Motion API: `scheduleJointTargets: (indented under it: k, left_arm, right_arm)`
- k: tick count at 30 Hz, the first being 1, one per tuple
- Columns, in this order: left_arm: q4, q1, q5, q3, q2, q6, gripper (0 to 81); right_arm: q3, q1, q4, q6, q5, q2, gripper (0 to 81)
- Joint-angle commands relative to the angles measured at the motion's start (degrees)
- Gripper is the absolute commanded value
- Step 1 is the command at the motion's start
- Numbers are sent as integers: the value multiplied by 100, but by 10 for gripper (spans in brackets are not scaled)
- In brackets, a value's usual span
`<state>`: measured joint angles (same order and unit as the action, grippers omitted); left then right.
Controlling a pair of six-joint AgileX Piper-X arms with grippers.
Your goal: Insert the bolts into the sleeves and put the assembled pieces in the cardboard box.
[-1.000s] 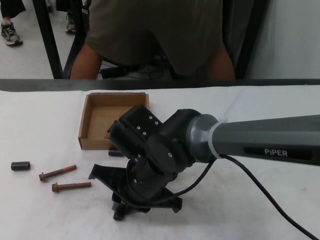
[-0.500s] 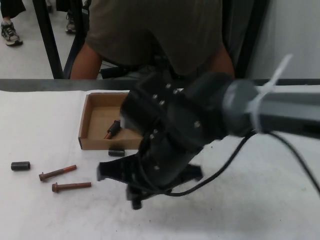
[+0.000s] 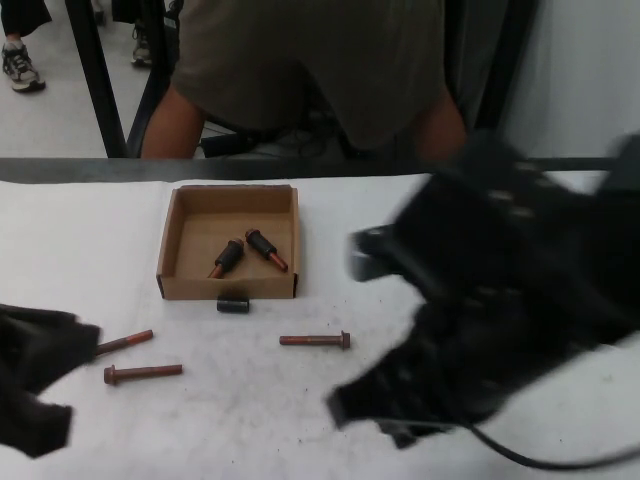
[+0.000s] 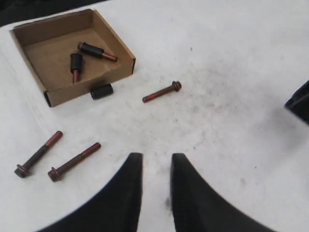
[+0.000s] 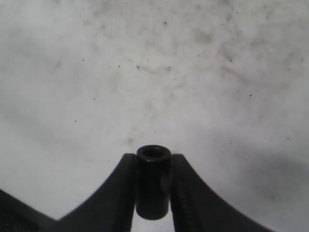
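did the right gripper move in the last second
Yes. The right gripper, holding a sleeve, swung rightward in the high view, away from the cardboard box.

The cardboard box point(image 3: 190, 288) stands on the counter point(image 3: 80, 230) toward its far side. Two assembled pieces point(image 3: 229, 256) lie side by side in the box, near its front wall. A loose sleeve point(image 3: 233, 304) lies just before that wall. A single bolt point(image 3: 315, 340) lies nearer and to the sleeve's right; two bolts point(image 3: 143, 373) lie well to its left, one before the other. A second sleeve point(image 5: 153, 183) sits between the fingers of the right end effector point(image 5: 153, 157), above the counter.
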<state>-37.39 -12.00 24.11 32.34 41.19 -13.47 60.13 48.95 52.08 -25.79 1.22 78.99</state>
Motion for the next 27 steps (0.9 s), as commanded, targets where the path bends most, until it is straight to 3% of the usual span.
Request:
scheduleJointTargets:
  k: [1, 7, 12, 17, 20, 27]
  left_arm:
    - [318, -17, 119, 92, 349, -437, 232]
    - [1037, -238, 124, 424, 1714, -1094, 376]
    - [1679, -963, -178, 918, 2678, -2221, 373]
    - [1650, -1577, -962, 1630, 3836, -3275, 373]
    - [1579, -1778, -1380, 2050, 4556, -3557, 373]
    - [885, -2003, -1379, 3161, 5867, -4130, 373]
  right_arm:
    - [-555, -1, 4, 66, -26, -840, 3]
    - [-1027, -1, 4, 47, -26, -1882, 3]
    - [-1234, -1, 206, 47, -26, -2402, 3]
    - [-1296, -1, 424, 123, -26, -2699, 3]
    - [-1296, -1, 426, 277, -26, -2844, 3]
    - [-1296, -1, 426, 328, -48, -2973, 3]
